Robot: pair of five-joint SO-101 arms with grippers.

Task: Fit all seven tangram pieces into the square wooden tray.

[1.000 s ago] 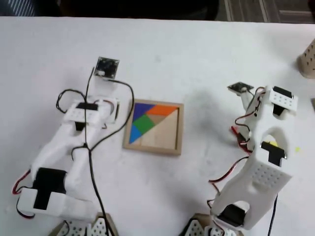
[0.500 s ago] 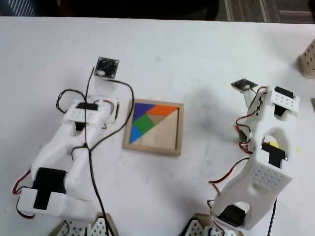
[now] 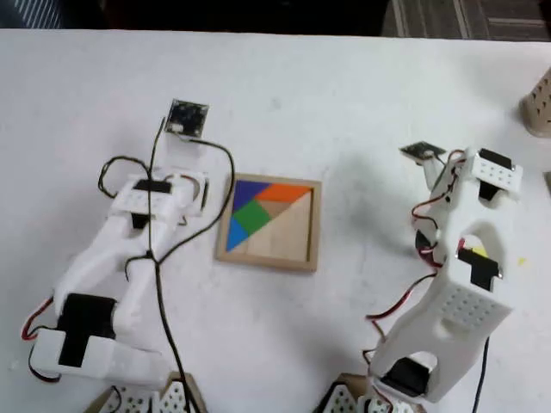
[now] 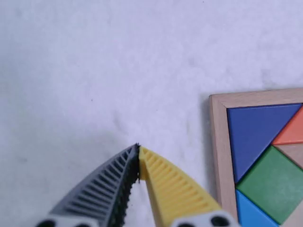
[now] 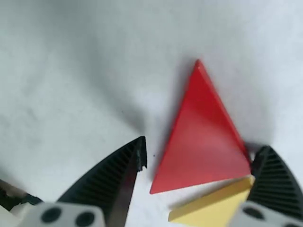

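Right hand [image 5: 202,149] straddles red triangle [image 5: 201,132]; yellow piece [image 5: 208,209] beside it cut off.

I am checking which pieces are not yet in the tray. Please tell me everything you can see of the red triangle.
The red triangle is a flat, smooth piece of one plain colour, lying flat on the white table. It lies between the fingers of the open right gripper. One corner is very close to one black finger; whether they touch cannot be told. A yellow piece lies beside one edge.
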